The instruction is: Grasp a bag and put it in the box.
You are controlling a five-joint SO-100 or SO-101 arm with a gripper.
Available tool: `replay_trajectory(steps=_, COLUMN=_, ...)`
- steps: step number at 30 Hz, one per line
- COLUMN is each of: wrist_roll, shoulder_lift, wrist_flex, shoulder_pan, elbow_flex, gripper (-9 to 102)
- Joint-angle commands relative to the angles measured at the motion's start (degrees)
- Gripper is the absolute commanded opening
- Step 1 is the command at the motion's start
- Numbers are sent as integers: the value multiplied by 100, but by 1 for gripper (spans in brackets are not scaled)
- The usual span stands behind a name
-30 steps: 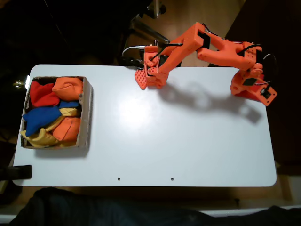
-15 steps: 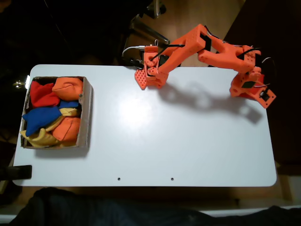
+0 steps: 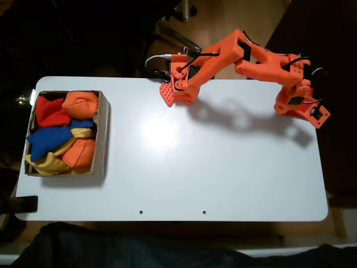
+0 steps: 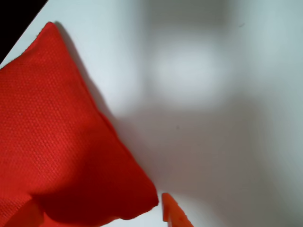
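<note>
The red bag [image 3: 165, 94] lies at the table's far edge, mostly covered by my orange gripper [image 3: 174, 92], which stands right over it. In the wrist view the bag [image 4: 61, 142] fills the left half, flat on the white table. One orange fingertip [image 4: 173, 215] shows just off its lower right corner, and a second orange tip sits at the bottom left corner, so the jaws stand wide apart with the bag's edge between them. The brown cardboard box [image 3: 103, 134] sits at the table's left end in the fixed view, far from the gripper.
The box holds several bean bags: a pointed red one [image 3: 51, 113], orange [image 3: 81, 103], blue [image 3: 47, 139] and yellow ones. The white table [image 3: 212, 162] stretches bare between box and arm. The arm's base [image 3: 301, 103] stands near the middle of the far edge.
The arm's links have shifted slightly at the right. The gripper has stayed over the red bag.
</note>
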Motion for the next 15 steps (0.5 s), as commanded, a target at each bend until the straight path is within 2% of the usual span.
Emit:
replay_trajectory(steps=1, wrist_roll=0, shoulder_lift=0, wrist_flex=-35, shoulder_pan=97, elbow_flex=-193, gripper=48)
replay_trajectory(steps=15, wrist_roll=9, shoulder_lift=-343, wrist_flex=-158, shoulder_pan=70, elbow_flex=-193, gripper=48)
